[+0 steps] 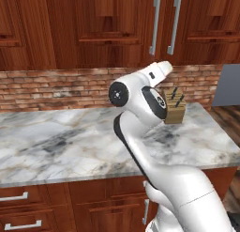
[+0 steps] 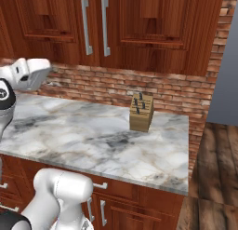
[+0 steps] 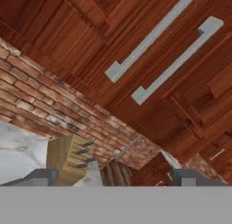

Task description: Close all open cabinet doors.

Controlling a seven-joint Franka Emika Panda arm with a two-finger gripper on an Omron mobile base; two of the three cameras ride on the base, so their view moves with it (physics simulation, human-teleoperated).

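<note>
We think we are at the looking step: the cabinet doors (image 1: 117,29) hang on the wall above the counter, and every one we can see looks flat and shut. In the left base view the two that meet in the middle have their long grey handles (image 1: 154,27) side by side at about 1 o'clock. No door sticks out at us here.

Our gripper (image 3: 115,175) points up at those same doors in the hand view, with its two fingers (image 3: 41,177) spread wide and nothing between them.

Next, we guess we must turn or drive to find a door that stands open, then push it flat. We cannot tell from here where that door is.

A knife block (image 2: 141,112) stands on the marble counter (image 2: 69,136), near the brick wall (image 2: 176,91), at about 3 o'clock from our arm in the left base view. It sits low, well under the doors, so it should not block us.
</note>
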